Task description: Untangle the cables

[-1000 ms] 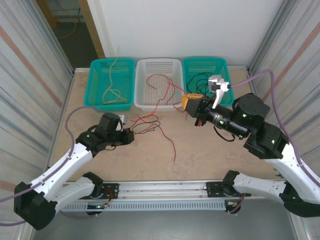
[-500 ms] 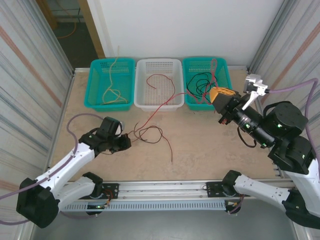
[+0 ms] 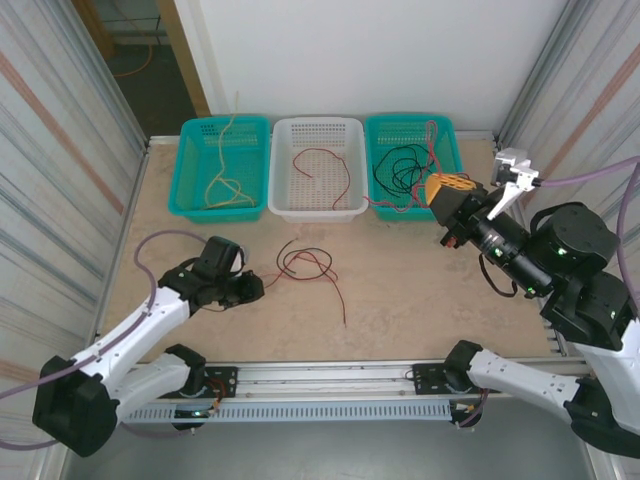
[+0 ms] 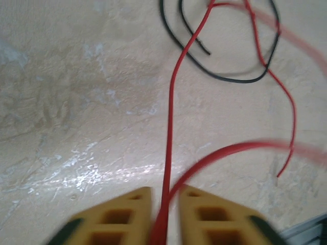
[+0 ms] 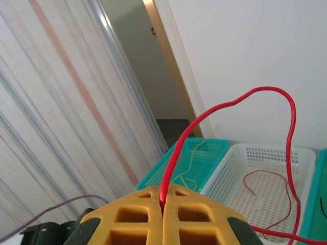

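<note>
A small tangle of red cable [image 3: 318,263] and black cable [image 3: 291,264] lies on the table just right of my left gripper [image 3: 258,288]. In the left wrist view that gripper [image 4: 166,191] is open, its yellow fingers slightly apart, with red cable [image 4: 171,112] running loose through the gap and a black cable [image 4: 230,78] curled beyond. My right gripper [image 3: 447,190] hangs raised in front of the right teal basket [image 3: 446,127]. It is shut [image 5: 164,190] on a red cable [image 5: 232,102] that loops upward and trails back down towards the baskets.
Three baskets line the back edge. The left teal basket [image 3: 190,160] holds a pale yellow cable [image 3: 226,186], the white basket [image 3: 283,160] a red cable [image 3: 322,165], the right teal one black cables [image 3: 400,170]. Ribbed walls close both sides; the rail runs along the front.
My right gripper swung right and up with its red cable, pulling it off the tangle. My left gripper's fingers parted, and the cables by it now lie slack.
</note>
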`<state>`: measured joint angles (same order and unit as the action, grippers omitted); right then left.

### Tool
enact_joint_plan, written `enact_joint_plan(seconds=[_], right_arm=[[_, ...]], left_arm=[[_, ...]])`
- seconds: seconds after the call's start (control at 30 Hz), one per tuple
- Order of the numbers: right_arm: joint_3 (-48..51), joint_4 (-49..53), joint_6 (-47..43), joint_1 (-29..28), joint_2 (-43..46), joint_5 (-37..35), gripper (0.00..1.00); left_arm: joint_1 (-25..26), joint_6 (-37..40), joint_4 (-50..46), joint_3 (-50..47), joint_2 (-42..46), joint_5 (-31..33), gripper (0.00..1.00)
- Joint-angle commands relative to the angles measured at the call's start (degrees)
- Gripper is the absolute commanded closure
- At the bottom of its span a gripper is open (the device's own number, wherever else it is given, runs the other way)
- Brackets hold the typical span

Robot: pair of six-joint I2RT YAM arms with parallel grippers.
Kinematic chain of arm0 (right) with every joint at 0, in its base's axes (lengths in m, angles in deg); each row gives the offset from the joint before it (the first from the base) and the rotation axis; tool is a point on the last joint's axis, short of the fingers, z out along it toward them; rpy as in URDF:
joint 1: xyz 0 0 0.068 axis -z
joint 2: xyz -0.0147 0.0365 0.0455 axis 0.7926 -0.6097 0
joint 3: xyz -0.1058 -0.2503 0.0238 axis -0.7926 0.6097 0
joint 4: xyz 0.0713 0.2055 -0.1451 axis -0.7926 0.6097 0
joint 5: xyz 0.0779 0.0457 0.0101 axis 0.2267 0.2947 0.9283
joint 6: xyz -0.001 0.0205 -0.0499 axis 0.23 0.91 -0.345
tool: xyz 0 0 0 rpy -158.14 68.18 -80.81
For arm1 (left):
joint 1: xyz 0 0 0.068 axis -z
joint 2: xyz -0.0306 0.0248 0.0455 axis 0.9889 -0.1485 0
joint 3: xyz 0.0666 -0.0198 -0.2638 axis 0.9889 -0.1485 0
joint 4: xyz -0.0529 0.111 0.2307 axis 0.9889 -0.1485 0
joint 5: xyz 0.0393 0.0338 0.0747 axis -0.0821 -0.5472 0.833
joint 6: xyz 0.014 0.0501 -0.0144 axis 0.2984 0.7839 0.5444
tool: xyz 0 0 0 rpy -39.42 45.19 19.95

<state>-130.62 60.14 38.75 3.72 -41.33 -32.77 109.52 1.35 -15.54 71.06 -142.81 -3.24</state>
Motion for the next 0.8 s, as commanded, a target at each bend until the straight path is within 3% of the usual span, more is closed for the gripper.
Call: enact_joint_plan(seconds=[0.0,0.13,0.27,0.43,0.63,0.77], right_arm=[[-0.4,0.2,-0.6,0.3,-1.9,0.4,1.00],[-0.5,0.8,0.1,0.3,-4.8,2.3,1.00],[-1.1,1.4,0.4,0.3,-8.0,5.2,1.00],[-0.7,1.5,0.8,0.3,-11.7,8.3,1.00],[0.7,0.3,1.8,0.3,-14.6,11.2,1.00],[1.8,-1.2,2.6,0.3,-15.2,12.7,1.00]], left_arm=[[-0.5,-0.4,0.8,4.1,4.5,-2.3,0.47],[-0.5,1.9,-0.9,10.6,7.7,-2.8,0.26],[-0.4,6.4,-5.0,21.0,7.4,-2.4,0.18],[-0.6,7.4,-4.9,30.8,5.6,-4.6,0.13],[-0.5,0.0,8.2,32.0,1.6,-18.5,0.15],[-0.4,-0.3,8.2,30.8,-0.6,-18.1,0.14]])
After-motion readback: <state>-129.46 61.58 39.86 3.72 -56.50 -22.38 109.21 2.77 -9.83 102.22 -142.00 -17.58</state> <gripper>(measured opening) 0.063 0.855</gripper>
